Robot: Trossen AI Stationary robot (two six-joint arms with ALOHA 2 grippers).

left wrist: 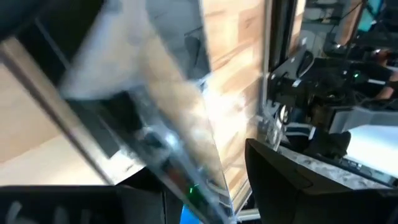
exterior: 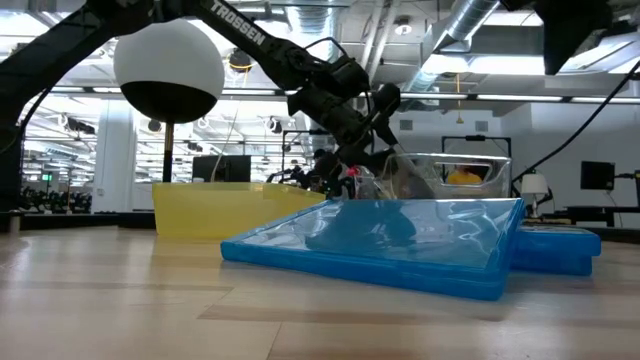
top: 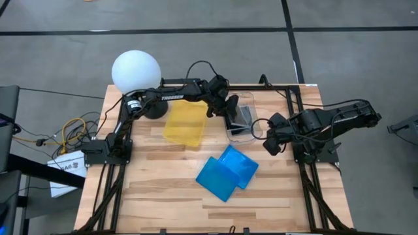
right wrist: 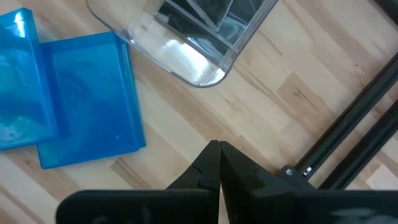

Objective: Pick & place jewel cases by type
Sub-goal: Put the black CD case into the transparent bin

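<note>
Two bright blue jewel cases [top: 227, 171] lie overlapping on the wood table near its middle, the upper one resting partly on the other [exterior: 400, 240]. A clear rectangular container [top: 243, 117] stands at the far right with grey jewel cases [right wrist: 205, 18] leaning inside it. My left gripper [top: 230, 112] reaches over the container's left rim and is closing on a clear jewel case [left wrist: 168, 143]. My right gripper [top: 270, 145] hangs shut above bare wood to the right of the blue cases, holding nothing [right wrist: 219, 155]. My left gripper has the clear jewel case between its two fingers, by an edge [left wrist: 186, 180] that runs slantwise between them. The fingers come slanting down from the table's left side. The case sits tilted below the gripper [exterior: 395, 180] at the container; whether its lower end rests inside cannot be seen.
A flat yellow tray [top: 185, 123] lies left of the container. A white globe lamp [top: 136, 70] stands at the far left corner. Black frame rails [top: 307, 163] run along both table sides. Bare wood lies toward the near edge.
</note>
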